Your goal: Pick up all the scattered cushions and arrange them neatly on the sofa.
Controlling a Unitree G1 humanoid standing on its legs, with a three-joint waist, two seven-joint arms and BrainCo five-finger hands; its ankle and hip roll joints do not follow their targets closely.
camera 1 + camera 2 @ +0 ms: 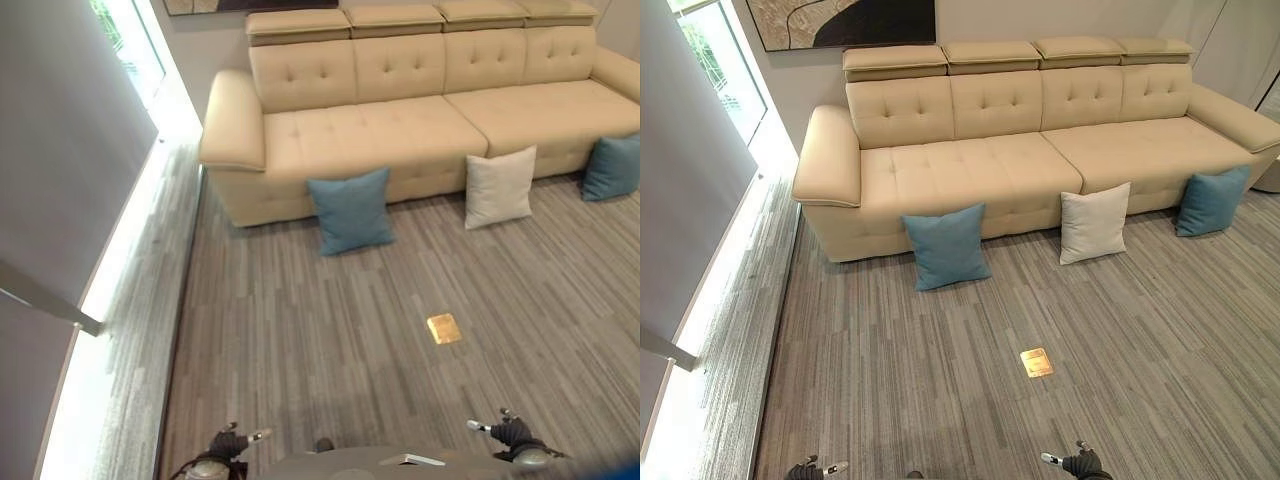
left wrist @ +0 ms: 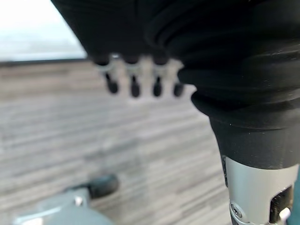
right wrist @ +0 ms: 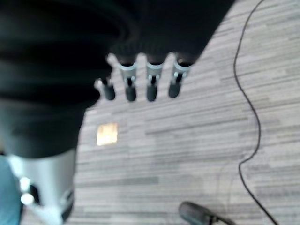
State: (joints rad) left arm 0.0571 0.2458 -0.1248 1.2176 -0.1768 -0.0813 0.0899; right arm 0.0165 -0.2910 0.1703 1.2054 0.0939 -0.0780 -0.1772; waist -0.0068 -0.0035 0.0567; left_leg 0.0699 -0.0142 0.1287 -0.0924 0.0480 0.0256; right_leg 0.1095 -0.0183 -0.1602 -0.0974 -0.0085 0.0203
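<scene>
**Three cushions on the floor, both hands empty**

The left hand (image 2: 140, 79) hangs low with its fingers (image 2: 134, 84) straight and relaxed, nothing between them — only striped grey floor (image 2: 93, 140) shows past the tips. The right hand (image 3: 140, 84) is the same: fingers (image 3: 152, 86) loose and straight, holding nothing, with bare floor beyond them and a small brass floor plate (image 3: 107, 133) lying past the tips, off to one side.

All three cushions are well ahead of both sets of fingers, far out of reach, propped upright on the floor against the front of the beige sofa (image 1: 980, 150). The left blue cushion (image 1: 947, 246) leans against the sofa's front below the left seat, nearer the left hand's side. The white cushion (image 1: 1094, 222) stands at about the middle of the sofa, touching its front. The right blue cushion (image 1: 1210, 200) leans at the far right end, well off to the right hand's side.

The sofa's seats carry no cushions. The brass plate (image 1: 1036, 362) sits on the floor between the hands and the cushions — closer to the right hand. A window (image 1: 710, 60) runs along the left wall, and a framed picture (image 1: 840, 22) hangs above the sofa.
</scene>
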